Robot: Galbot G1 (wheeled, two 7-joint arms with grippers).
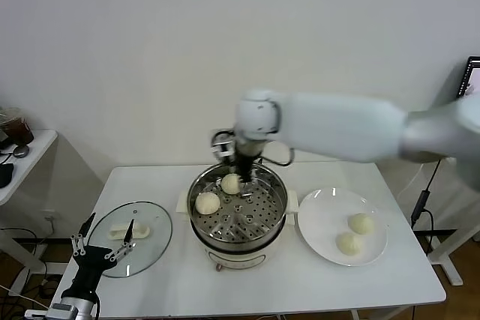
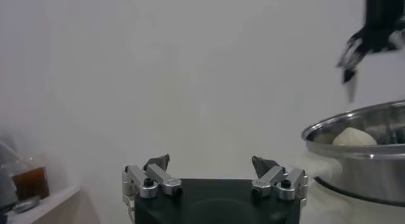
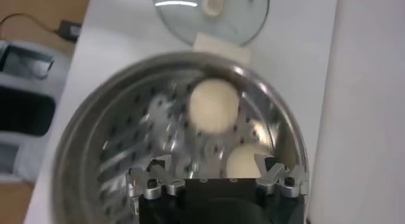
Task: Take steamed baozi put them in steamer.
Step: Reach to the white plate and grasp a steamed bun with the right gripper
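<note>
Head view: your right gripper (image 1: 241, 172) hangs over the far rim of the steamer (image 1: 276, 211), fingers spread and holding nothing. The steamer is a shiny steel pot with a perforated tray, on a cream base, near the middle of the white table (image 1: 172, 275). Two baozi lie on the tray: one (image 1: 232, 183) at the far side just under the gripper, one (image 1: 208, 202) toward the left wall. Both are smooth, round and cream-white. Two more baozi (image 1: 361, 223) (image 1: 349, 243) sit close together on the white plate (image 1: 319, 215) just right of the steamer. The glass lid (image 1: 154, 219) lies flat toward the table's left edge. Your left gripper (image 1: 105, 243) is parked at the front left corner, fingers apart, near the lid.

Left wrist view: left gripper (image 2: 215, 171) with fingers wide and nothing between them. The steamer rim (image 2: 354, 127) shows off to one side, with one pale baozi (image 2: 354, 137) rising just above it. The right gripper (image 2: 361, 45) hangs above that rim, clear of it.

Right wrist view: looking straight down into the steamer (image 3: 95, 127). One baozi (image 3: 214, 104) rests on the holes of the tray, slightly blurred; the other (image 3: 243, 162) lies below the spread fingers of the right gripper (image 3: 215, 171), touched by neither. The lid (image 3: 240, 16) lies beyond the pot.
</note>
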